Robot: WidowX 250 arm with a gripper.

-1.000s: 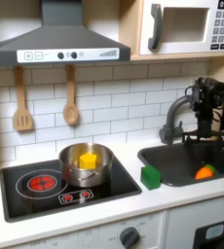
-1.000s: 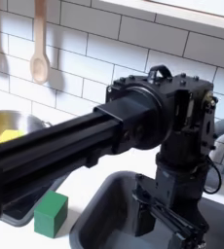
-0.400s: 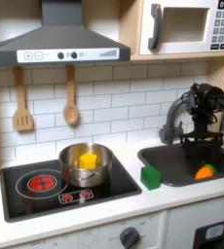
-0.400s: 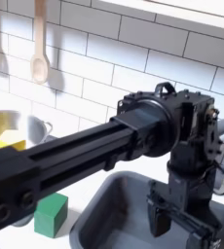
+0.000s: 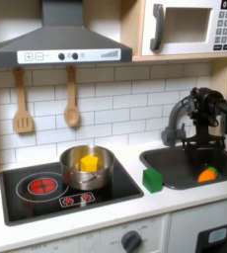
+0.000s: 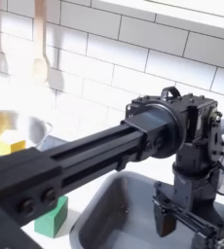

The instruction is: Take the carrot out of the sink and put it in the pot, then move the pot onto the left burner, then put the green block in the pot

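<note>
I count one small orange toy carrot (image 5: 207, 175), lying in dark grey rectangular sink (image 5: 170, 164), near first exterior view's right edge. My black gripper (image 5: 197, 148) hangs over basin, left of carrot in first exterior view; fingers (image 6: 164, 220) apart, nothing held. One shiny round steel pot (image 5: 87, 168) on right burner, one yellow block (image 5: 88, 162) inside. One green cube (image 5: 152, 179) on counter between stovetop and sink. Left red-ringed burner (image 5: 40, 185) bare. Two wooden utensils on tiled wall.
</note>
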